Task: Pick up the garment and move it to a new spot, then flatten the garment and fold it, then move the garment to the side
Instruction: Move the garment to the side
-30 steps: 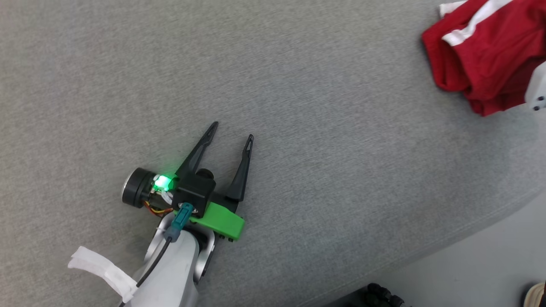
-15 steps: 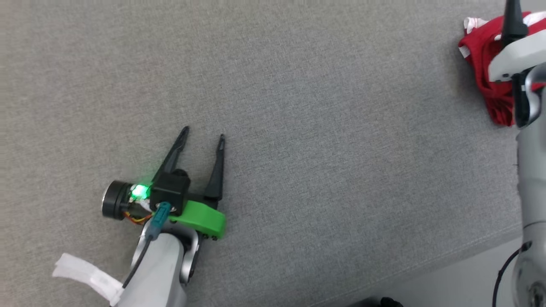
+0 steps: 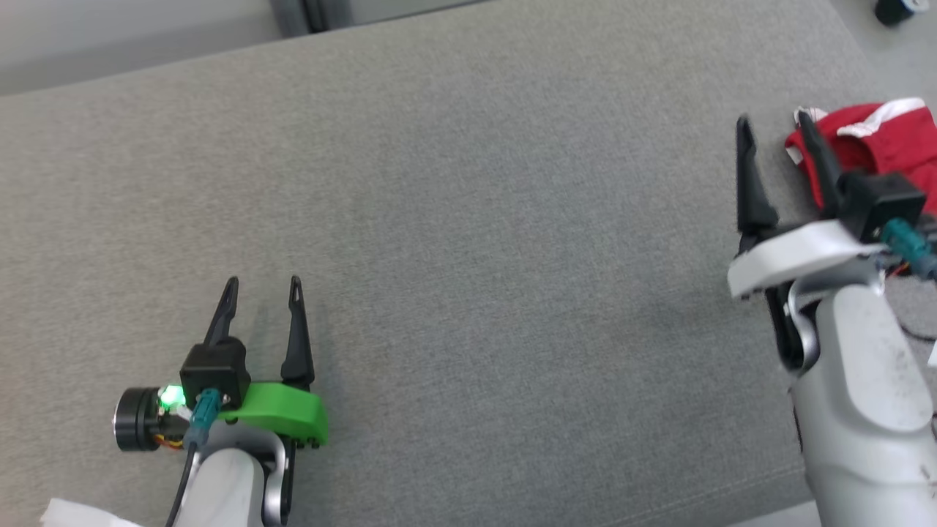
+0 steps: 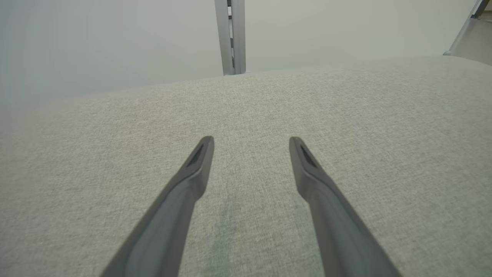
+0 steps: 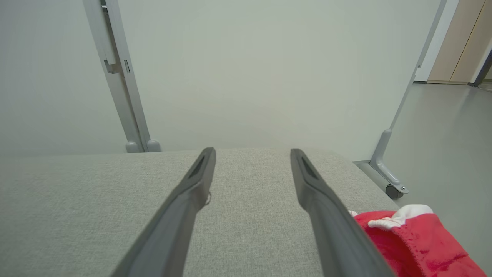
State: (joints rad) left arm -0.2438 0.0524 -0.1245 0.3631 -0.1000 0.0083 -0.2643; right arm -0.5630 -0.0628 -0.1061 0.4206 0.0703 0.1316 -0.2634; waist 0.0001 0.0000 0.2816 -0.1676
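Observation:
The garment [image 3: 875,146] is a bunched red cloth with white trim, lying at the far right of the grey cushioned surface [image 3: 476,219]. In the right wrist view the garment [image 5: 419,242] sits at the lower right, beside the right finger. My right gripper [image 3: 774,126] is open, empty, just left of the garment, lifted above the surface. At the lower left my left gripper [image 3: 263,282] hovers low over bare fabric, open and empty. The left wrist view shows that left gripper [image 4: 251,140] with nothing between its fingers.
A pale wall panel with grey metal posts [image 5: 119,77] stands behind the surface's far edge. The surface's right edge drops to a grey floor [image 5: 453,146], where a caster foot [image 5: 388,173] stands. A small dark object [image 3: 894,9] lies on the floor at the top right.
The head camera has tilted up and shifted, so the far edge now shows. My right gripper has opened and pulled back off the garment, which lies released at the right.

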